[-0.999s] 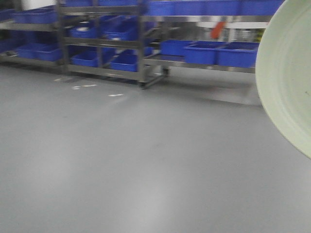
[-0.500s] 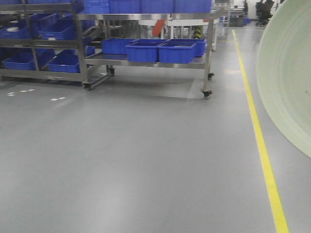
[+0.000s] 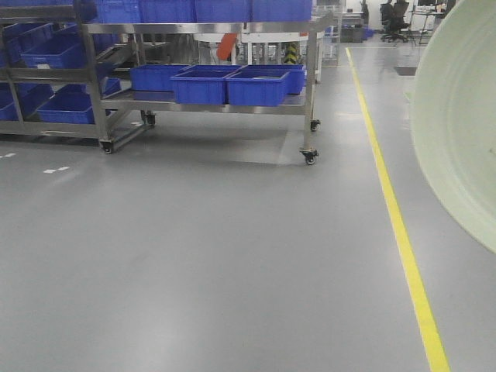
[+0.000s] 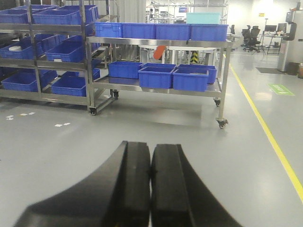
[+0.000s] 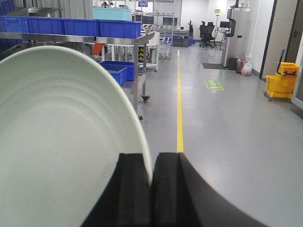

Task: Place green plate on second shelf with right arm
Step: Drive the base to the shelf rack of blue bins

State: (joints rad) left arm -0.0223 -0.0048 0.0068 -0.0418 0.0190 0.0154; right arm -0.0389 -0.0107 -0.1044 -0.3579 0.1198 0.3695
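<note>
While the right hand (image 5: 151, 161) pinches its rim, the green plate (image 5: 61, 142) stands on edge; left hand (image 4: 151, 152) pressed together, empty.

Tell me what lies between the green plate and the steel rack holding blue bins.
In the front-facing view, only grey floor, crossed by the yellow line, separates the green plate from the steel rack.

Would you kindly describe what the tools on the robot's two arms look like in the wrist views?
The left tool and the right tool look alike. Each has two matte black fingers, broad and smoothly curved, widening toward the camera. No cables, markings or labels show on either, and the arms themselves are out of view.
</note>
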